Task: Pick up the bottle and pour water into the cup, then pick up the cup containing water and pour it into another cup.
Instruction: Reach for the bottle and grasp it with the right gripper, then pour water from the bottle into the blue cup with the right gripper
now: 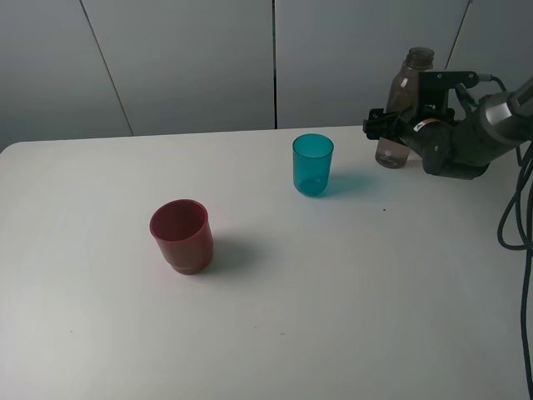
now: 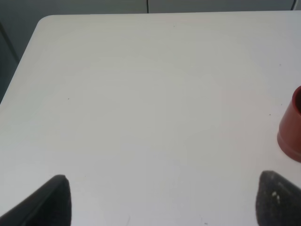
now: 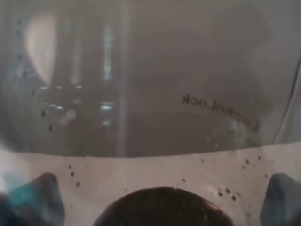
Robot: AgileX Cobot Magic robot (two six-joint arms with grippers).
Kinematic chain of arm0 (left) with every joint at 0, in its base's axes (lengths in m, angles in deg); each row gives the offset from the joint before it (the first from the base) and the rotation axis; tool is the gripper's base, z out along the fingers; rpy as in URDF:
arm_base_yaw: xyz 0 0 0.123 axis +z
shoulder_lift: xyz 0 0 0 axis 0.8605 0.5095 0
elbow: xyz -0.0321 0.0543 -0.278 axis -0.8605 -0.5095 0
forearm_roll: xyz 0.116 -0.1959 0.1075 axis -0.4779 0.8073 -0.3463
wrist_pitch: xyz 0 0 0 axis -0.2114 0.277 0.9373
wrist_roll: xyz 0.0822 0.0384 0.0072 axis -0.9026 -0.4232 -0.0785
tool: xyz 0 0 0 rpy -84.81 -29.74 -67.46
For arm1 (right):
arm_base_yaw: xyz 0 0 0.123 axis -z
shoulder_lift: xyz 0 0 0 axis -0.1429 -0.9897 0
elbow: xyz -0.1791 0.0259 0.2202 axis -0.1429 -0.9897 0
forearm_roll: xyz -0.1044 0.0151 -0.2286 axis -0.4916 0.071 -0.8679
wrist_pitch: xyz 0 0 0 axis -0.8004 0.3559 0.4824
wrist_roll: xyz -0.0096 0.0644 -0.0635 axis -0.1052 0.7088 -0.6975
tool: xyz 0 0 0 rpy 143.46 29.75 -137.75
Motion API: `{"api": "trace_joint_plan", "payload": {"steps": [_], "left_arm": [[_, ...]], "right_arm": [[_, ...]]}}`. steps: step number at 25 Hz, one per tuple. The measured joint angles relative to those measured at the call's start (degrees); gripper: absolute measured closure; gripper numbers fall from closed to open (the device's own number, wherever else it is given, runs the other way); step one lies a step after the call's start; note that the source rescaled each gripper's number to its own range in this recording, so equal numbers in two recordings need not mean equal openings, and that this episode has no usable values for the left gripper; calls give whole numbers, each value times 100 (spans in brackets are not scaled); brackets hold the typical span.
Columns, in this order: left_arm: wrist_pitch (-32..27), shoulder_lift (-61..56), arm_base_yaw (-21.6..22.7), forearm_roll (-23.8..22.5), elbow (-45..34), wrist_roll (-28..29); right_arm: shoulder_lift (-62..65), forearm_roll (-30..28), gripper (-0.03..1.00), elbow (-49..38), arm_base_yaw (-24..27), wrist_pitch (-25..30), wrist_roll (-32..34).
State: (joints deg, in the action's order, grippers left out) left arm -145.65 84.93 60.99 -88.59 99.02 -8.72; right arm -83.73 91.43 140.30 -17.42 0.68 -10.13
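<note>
Pressed up against my right wrist camera is the smoky grey-brown bottle (image 3: 150, 84), so near that its translucent wall fills the view. The lettering (image 3: 221, 112) on it reads "LocknLock", seen inverted. My right gripper (image 3: 155, 197) is spread as wide as it goes, one fingertip (image 3: 33, 197) on each side of the bottle. I cannot tell whether the pads touch the plastic.

From the high camera I see the right gripper (image 1: 393, 127) level with the bottle's lower half. The bottle (image 1: 408, 83) stands upright on the white table (image 1: 333, 300), its threaded mouth uncapped.

Out from that gripper, toward the middle of the table, the teal-blue tumbler (image 1: 312, 167) stands upright, near but apart. Well beyond it, on the same side, is the squat dark red cup (image 1: 181, 233), also upright, mouth up.

My left gripper (image 2: 164, 202) hangs over bare table with its fingers far apart and nothing between them. The dark red cup (image 2: 292, 127) sits ahead of one finger, cut off by the frame.
</note>
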Motion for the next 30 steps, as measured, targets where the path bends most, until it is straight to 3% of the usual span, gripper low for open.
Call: {"api": "trace_joint_plan", "payload": {"steps": [3, 4, 5, 6, 7, 8, 19, 30], "left_arm": [[0, 0, 0, 0, 0, 0], [0, 0, 0, 0, 0, 0], [0, 0, 0, 0, 0, 0], [0, 0, 0, 0, 0, 0], [0, 0, 0, 0, 0, 0], [0, 0, 0, 0, 0, 0], [0, 0, 0, 0, 0, 0], [0, 0, 0, 0, 0, 0]], "right_arm": [[0, -22, -3, 0, 0, 0, 22], [0, -22, 2, 0, 0, 0, 22], [0, -39, 18, 4, 0, 0, 22], [0, -41, 51, 4, 0, 0, 30], [0, -52, 90, 13, 0, 0, 30], [0, -67, 95, 13, 11, 0, 43], [0, -162, 97, 13, 11, 11, 16], [665, -918, 97, 13, -104, 581, -1242]]}}
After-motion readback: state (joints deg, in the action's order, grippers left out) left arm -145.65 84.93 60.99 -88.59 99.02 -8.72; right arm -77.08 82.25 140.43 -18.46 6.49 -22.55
